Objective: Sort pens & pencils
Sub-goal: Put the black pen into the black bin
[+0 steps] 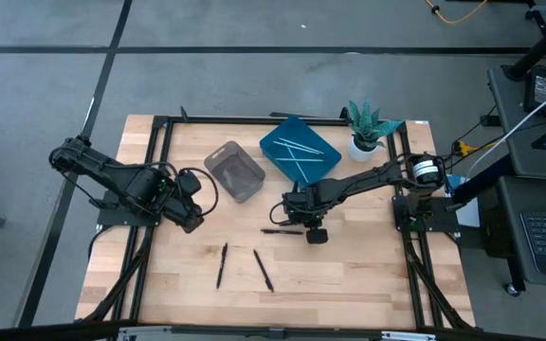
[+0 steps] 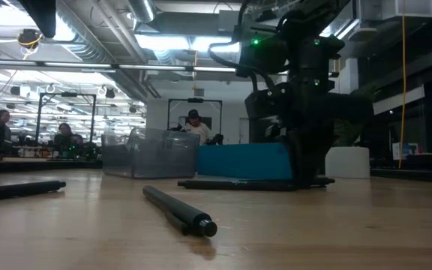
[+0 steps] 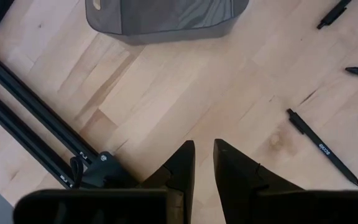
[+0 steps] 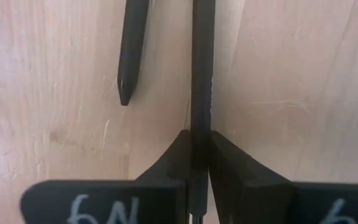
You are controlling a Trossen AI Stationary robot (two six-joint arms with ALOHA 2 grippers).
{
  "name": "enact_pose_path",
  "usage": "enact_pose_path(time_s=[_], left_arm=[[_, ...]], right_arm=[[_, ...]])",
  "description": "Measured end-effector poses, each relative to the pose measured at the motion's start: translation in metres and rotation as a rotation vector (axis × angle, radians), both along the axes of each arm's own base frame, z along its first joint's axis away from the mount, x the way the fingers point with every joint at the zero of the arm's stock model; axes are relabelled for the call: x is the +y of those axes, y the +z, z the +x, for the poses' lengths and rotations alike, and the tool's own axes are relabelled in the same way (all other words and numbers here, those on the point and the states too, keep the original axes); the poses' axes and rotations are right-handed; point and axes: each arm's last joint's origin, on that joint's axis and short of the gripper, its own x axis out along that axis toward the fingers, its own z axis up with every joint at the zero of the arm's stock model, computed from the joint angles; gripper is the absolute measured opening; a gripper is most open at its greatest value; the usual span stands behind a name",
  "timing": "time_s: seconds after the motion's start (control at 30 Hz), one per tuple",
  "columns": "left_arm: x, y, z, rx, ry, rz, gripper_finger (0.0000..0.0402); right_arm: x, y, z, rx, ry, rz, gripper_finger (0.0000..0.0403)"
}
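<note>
- A pale wooden table is seen on a grey floor, with a workshop and seated people beyond its far edge.
- Near the far edge, a grey bin and a blue tray stand side by side; light blue sticks already lie in the tray.
- Two black sticks lie apart toward the near edge, and a third black stick rests near the table's middle.
- The right gripper is lowered at the middle, clenched on that third stick, which is held between its fingertips and appears to be still on the wood.
- A second dark stick lies just beside the held one; it could be nudged or dragged along when the lift is made.
- The hold seems to be near one end, so the stick may tilt or slip out.
- The left gripper waits near the left edge, slightly parted and empty.
</note>
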Motion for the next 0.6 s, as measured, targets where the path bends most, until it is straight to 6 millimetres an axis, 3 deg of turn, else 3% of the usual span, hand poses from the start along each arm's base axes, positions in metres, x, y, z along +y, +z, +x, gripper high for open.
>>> enact_pose_path(time_s=[0.33, 0.6], left_arm=[[0.000, 0.000, 0.000, -0.004, 0.000, 0.010, 0.0054], [0.000, 0.000, 0.000, 0.001, -0.016, 0.014, 0.0054]], right_arm=[[0.001, 0.027, 0.017, -0.036, 0.006, 0.002, 0.0037], [0.002, 0.062, 0.032, -0.081, 0.039, -0.002, 0.0037]])
